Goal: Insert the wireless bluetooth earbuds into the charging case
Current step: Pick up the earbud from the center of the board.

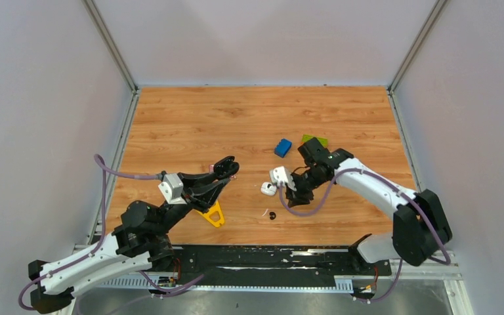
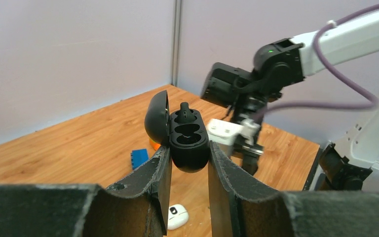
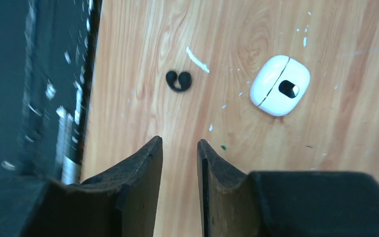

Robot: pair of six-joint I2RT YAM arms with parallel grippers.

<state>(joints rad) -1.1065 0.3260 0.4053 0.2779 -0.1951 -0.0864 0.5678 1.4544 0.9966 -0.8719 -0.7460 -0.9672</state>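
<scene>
Left fingers [image 2: 159, 170]: clamped on black charging case [image 2: 190, 145], lid open, one earbud [image 2: 185, 112] seated.
Right fingers [image 3: 138, 173]: narrow gap, empty, above worktop [image 3: 350, 123].
Loose black earbud [image 3: 178, 80]: on worktop, 12 o'clock of right fingers.
White case [image 3: 280, 85]: 2 o'clock, closed.

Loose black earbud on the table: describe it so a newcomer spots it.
On the wooden table, look at the middle of the near edge. The black earbud lies between the white case and that edge: tiny, curved, dark where its neighbours are white.
</scene>
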